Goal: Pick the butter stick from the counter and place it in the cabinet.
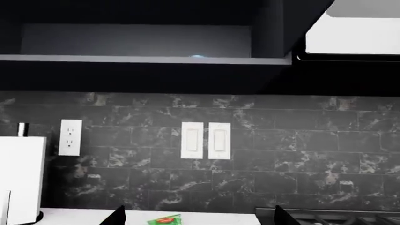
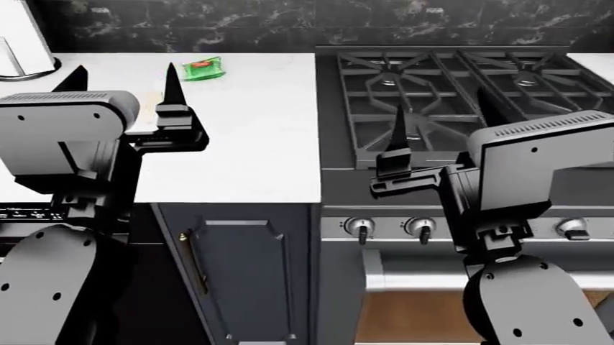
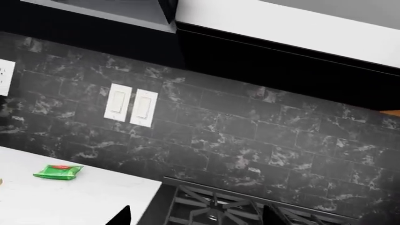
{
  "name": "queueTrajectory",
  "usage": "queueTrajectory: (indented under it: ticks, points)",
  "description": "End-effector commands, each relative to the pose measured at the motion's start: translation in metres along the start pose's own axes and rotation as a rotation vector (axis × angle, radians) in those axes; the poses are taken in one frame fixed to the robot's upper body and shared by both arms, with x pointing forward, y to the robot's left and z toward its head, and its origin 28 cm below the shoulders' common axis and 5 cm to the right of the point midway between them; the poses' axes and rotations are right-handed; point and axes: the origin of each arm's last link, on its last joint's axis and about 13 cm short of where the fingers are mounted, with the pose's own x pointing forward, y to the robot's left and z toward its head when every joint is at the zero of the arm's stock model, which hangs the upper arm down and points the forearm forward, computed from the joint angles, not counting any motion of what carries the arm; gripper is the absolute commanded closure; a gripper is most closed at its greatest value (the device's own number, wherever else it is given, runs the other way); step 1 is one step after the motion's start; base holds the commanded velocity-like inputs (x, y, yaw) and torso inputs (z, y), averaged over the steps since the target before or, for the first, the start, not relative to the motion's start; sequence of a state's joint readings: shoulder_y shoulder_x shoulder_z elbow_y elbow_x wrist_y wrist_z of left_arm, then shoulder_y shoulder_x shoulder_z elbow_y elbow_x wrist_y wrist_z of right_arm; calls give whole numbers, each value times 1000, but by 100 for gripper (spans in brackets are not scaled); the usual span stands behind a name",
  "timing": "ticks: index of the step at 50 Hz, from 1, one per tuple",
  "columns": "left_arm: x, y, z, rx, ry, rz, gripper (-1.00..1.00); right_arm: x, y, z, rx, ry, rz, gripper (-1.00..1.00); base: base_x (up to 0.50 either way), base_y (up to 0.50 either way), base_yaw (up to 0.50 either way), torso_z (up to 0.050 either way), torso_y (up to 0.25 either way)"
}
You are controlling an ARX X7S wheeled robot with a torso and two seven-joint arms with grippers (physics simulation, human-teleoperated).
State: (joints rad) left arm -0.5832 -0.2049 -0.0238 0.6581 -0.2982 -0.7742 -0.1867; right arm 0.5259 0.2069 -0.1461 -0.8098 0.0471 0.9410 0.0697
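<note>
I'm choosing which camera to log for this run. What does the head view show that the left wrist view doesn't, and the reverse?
Only the head view shows both arms, the left gripper and right gripper with jaws apart, the dark lower cabinet door and the stove knobs. Only the left wrist view shows the open upper cabinet shelf, the two white wall switches and the white outlet. Both show the white marble-look counter, the green chip bag, the white paper towel roll, the black gas stovetop and the dark marbled tile backsplash.
</note>
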Motion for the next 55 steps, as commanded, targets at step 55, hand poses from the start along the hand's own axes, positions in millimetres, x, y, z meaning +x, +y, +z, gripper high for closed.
queueTrajectory:
  ticks: [55]
  points:
    - [-1,5,-6,10,13,12,-100,-3,6,-1,32,-28,20,-100,219,246,0,0,0]
